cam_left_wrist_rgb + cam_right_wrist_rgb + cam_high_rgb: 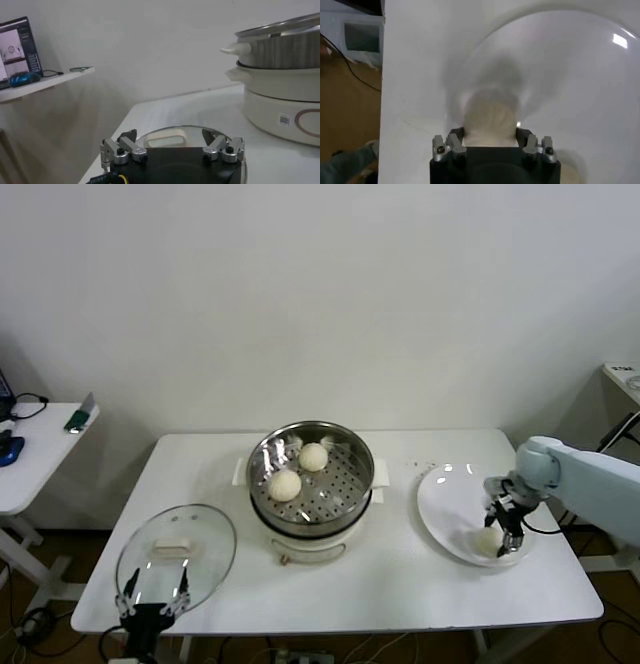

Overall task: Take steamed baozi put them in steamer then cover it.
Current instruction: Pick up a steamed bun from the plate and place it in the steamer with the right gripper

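On white plate, right gripper clamps baozi.

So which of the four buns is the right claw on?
The bun on the white plate, between the right claw fingers; of the other three, two sit in the steamer and one is also on the plate.

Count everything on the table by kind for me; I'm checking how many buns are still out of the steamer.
Buns: 4, two in the steamer, two on the plate, one of them between the right gripper's fingers
Steamer: 1
Lid: 1
Plate: 1
Total: 7
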Robot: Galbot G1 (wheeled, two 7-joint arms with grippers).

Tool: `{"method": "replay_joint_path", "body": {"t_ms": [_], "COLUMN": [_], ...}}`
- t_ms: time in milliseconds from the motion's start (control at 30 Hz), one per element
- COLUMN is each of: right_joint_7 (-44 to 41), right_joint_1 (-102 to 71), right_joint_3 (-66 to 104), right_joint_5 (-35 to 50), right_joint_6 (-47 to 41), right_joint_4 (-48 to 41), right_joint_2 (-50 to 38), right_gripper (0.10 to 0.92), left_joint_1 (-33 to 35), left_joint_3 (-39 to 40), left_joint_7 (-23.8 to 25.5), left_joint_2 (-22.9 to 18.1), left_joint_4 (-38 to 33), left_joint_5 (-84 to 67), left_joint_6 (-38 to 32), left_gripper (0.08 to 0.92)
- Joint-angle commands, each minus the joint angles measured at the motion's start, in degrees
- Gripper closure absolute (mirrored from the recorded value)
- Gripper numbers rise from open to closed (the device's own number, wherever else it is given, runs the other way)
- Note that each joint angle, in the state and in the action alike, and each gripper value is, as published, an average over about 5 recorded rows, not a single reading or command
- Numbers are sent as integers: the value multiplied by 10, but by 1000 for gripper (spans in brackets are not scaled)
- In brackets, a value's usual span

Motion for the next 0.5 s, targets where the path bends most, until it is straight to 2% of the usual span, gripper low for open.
{"method": "replay_joint_path", "body": {"t_ms": [33,233,500], "right_joint_7": [-9,-42,-70], "right_joint_1": [36,133,274], "right_joint_3": [-4,-17,-41], "right_joint_5": [-2,-29,-92], "right_joint_6": [24,134,311], "right_joint_4": [-2,12,39], "right_joint_2": [9,48,146], "right_gripper": [346,347,347], "left_joint_1": [-1,-1,7], "left_joint_3": [2,3,-3], "left_joint_7": [1,1,0], "left_joint_2": [1,2,3], "left_joint_4": [-4,-7,-14], "left_joint_5": [2,3,1], "left_joint_6": [1,2,1], "left_gripper": [177,177,177]}}
